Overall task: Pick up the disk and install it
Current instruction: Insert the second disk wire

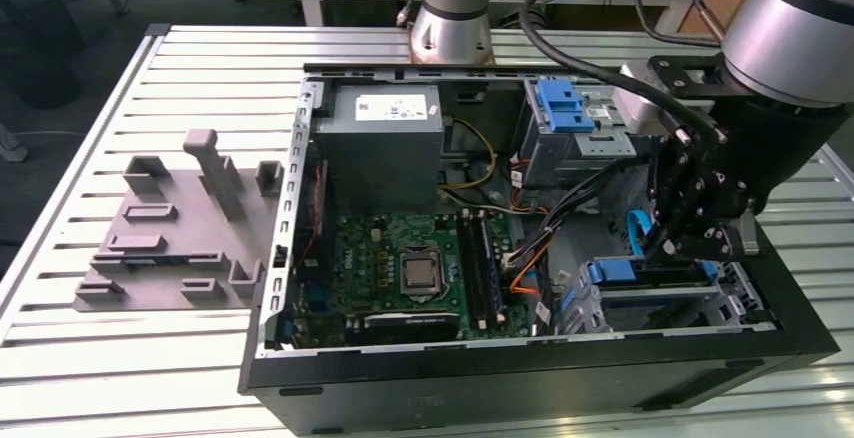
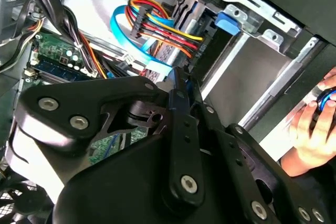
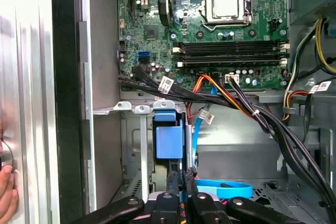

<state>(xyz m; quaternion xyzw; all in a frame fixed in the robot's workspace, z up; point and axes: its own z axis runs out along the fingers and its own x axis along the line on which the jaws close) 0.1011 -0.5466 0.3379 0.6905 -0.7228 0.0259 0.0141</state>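
One tool, one disk

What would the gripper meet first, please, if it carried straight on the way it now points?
Probably the blue latch on the metal drive cage: in the first wrist view the gripper points straight at it. Depth is unclear, so it might pass just in front.

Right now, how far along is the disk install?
Done: the pick-up looks finished. The gripper is inside the open computer case, and its fingers appear closed on nothing, above a blue-ended piece in the drive cage, probably the disk.
In hand: nothing; the gripper is above the metal drive cage.
Left: the disk may not yet be fully seated in the cage.
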